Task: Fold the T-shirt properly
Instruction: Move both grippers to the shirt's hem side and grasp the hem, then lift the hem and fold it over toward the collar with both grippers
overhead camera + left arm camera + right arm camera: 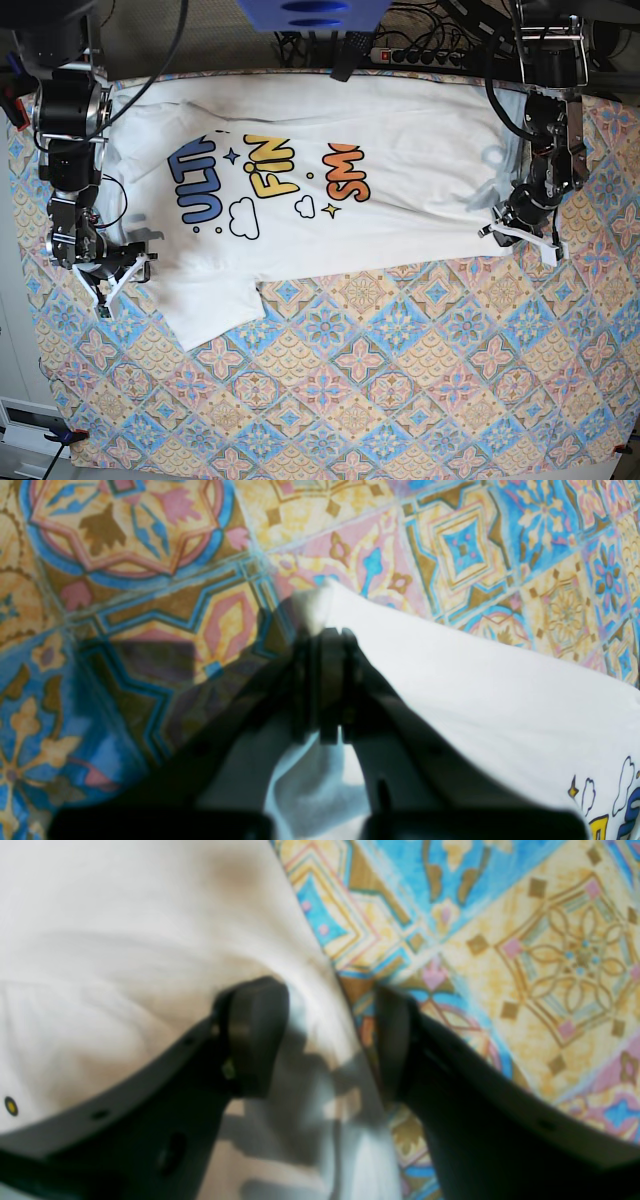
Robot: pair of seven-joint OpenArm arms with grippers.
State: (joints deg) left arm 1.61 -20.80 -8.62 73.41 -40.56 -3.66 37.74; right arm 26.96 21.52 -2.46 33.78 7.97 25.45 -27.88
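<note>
Soft, light, floppy T-shirt (330,200) spread print-up along far desk (420,400) edge, left gripper (330,630) clenched on its hem corner, right gripper (330,1035) spread apart over opposite edge.

A patterned tablecloth (400,400) of coloured tiles covered the table; a power strip (425,55) and cables (455,20) lay beyond its far edge.

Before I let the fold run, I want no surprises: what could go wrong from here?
The right gripper is open, straddling the T-shirt edge; it may close on too little cloth and slip. The left gripper pinches only a corner, so pulling could drag the shirt unevenly and skew the fold.
</note>
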